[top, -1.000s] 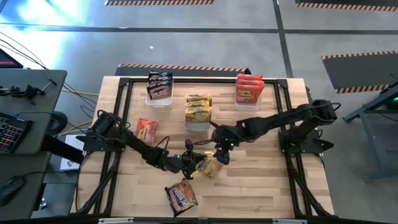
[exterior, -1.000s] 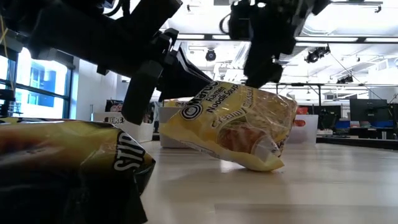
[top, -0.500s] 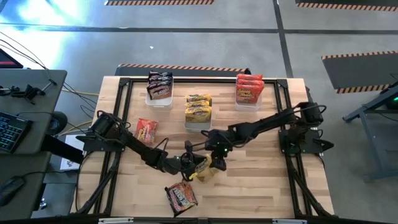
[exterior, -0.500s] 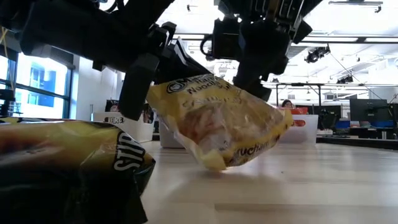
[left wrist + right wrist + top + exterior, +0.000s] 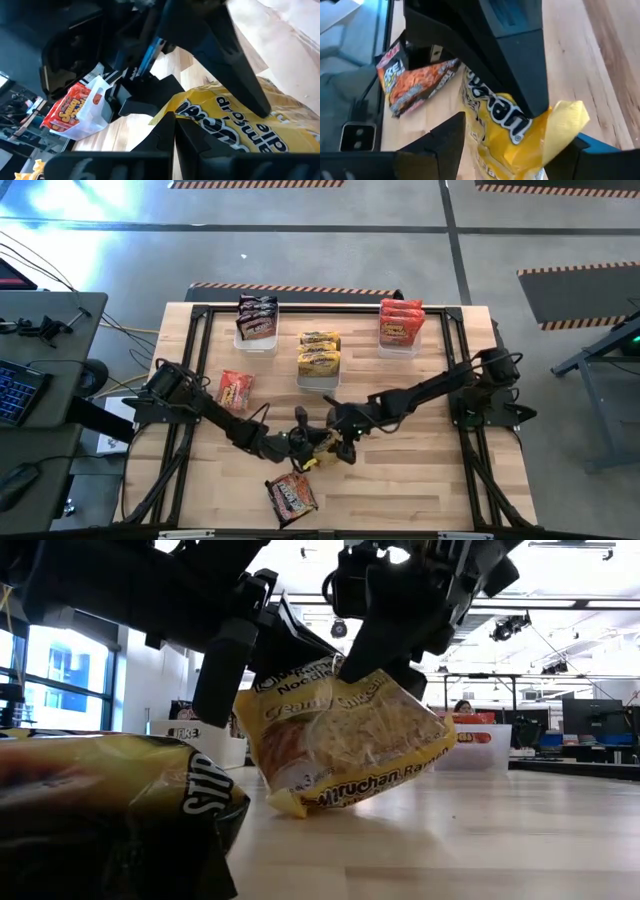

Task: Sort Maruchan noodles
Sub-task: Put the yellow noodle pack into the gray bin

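We locate the yellow Maruchan packet (image 5: 345,740) near the middle of the table (image 5: 420,480), tilted, one corner close to the wood. The left gripper (image 5: 300,442) has its jaws closed on one edge of this packet. The right gripper (image 5: 338,442) sets its jaws spread around the opposite end, touching the wrapper. Just beside, toward the table's near edge, a dark packet (image 5: 291,495) lies flat. A red-orange packet (image 5: 235,390) lies loose to the left. At the far side, three clear bins hold dark packets (image 5: 257,317), yellow packets (image 5: 319,352) and red packets (image 5: 401,321).
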